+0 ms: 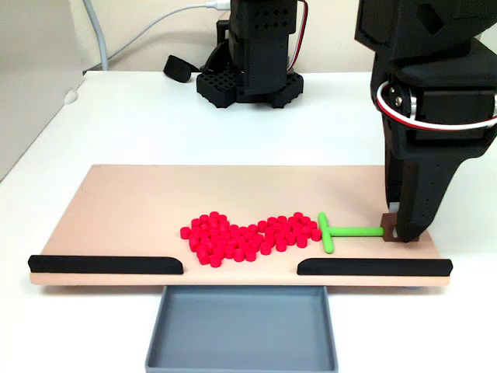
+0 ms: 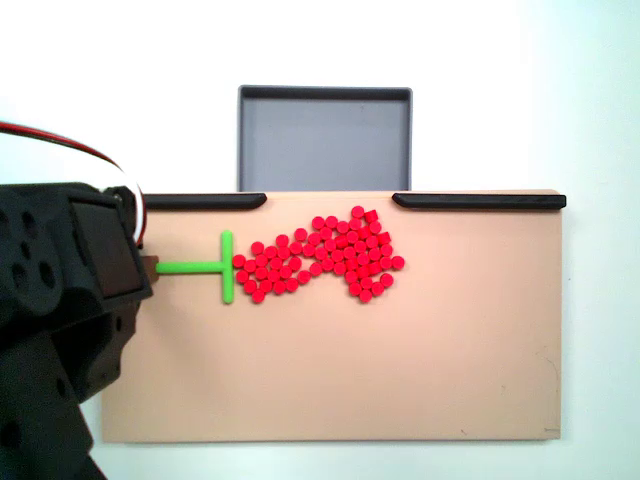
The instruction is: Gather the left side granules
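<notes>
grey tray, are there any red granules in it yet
No, the grey tray shows a bare floor, while the red granules all lie clustered on the beige board beside the green pusher.

Bright red granules; green pusher; tan board; grey tray; black rails.

Your obstacles: black rails along the board's near edge, gap between them open above the grey tray; granules heaped mid-board; far half bare
</notes>
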